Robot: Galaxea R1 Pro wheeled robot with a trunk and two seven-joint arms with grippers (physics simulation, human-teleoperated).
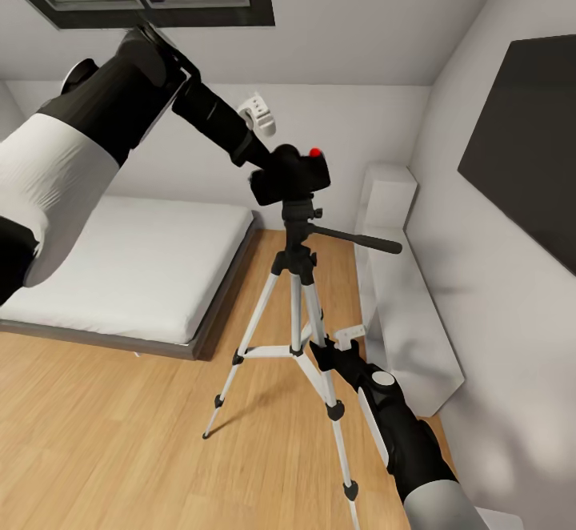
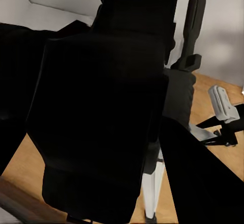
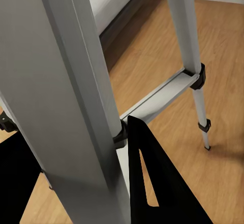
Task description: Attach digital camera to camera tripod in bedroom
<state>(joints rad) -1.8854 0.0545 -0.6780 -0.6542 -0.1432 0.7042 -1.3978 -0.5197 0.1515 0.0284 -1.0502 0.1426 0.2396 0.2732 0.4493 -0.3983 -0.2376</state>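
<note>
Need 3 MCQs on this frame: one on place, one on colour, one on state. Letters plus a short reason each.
1. Where is the digital camera?
A. on the bed
B. at the top of the camera tripod, at its head
C. on the floor

2. What colour is the button on the camera's top?
A. red
B. green
C. white

3. What is the right gripper doing?
A. hanging far from the tripod
B. holding the camera
C. closed around a tripod leg

Answers:
1 B: in the head view the camera sits right over the tripod head, with the left gripper on it.
2 A: a red dot shows on the camera's top.
3 C: the right wrist view shows a silver leg running between the dark fingers.
</note>
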